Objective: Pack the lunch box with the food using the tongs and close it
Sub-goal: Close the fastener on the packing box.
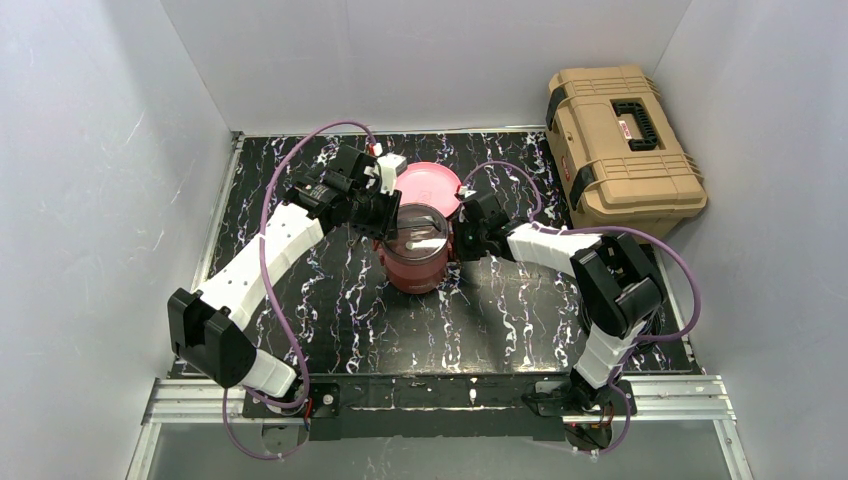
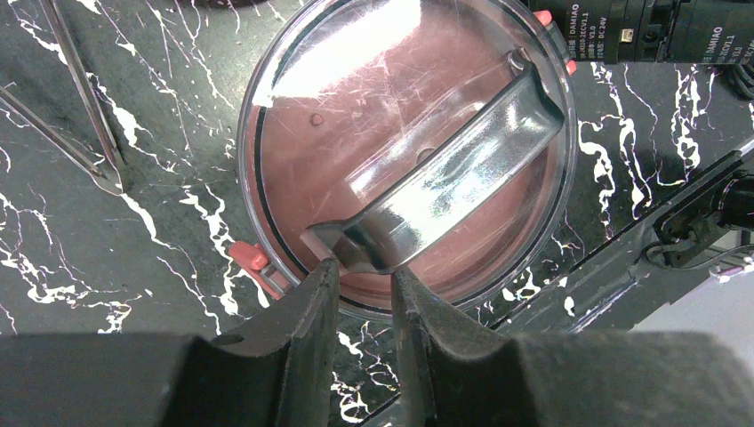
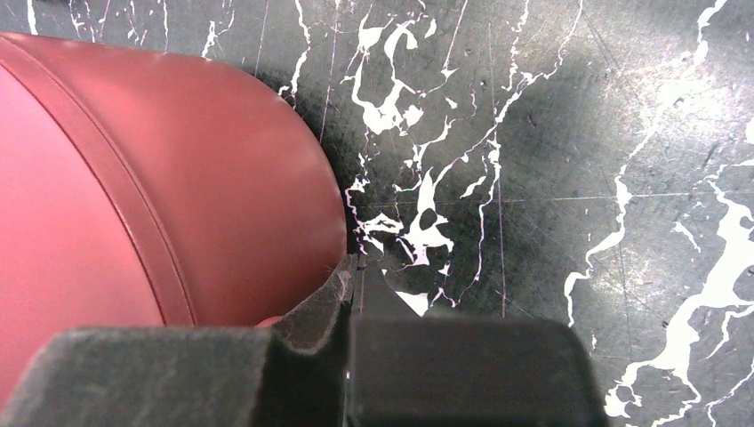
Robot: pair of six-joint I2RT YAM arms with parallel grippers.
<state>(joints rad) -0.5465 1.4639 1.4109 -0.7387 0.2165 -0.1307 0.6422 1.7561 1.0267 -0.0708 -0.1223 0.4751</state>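
Note:
The maroon lunch box (image 1: pixel 415 255) stands stacked at the table's middle with a clear top lid (image 2: pixel 356 98) over it. A shiny dark handle (image 2: pixel 453 178) crosses the lid. My left gripper (image 2: pixel 360 267) has its jaws narrowed on the near end of that handle, one fingertip (image 2: pixel 322 276) on each side. In the top view the left gripper (image 1: pixel 385 222) is at the box's left rim. My right gripper (image 3: pixel 354 267) is shut and empty, its tips against the box's side wall (image 3: pixel 133 178). The tongs (image 2: pixel 84 116) lie on the table left of the box. No food shows.
A flat pink plate (image 1: pixel 430 183) lies just behind the box. A large tan toolbox (image 1: pixel 620 140) stands at the back right. Red latch clips (image 2: pixel 251 260) stick out at the lid's rim. White walls enclose the black marbled table (image 1: pixel 500 320).

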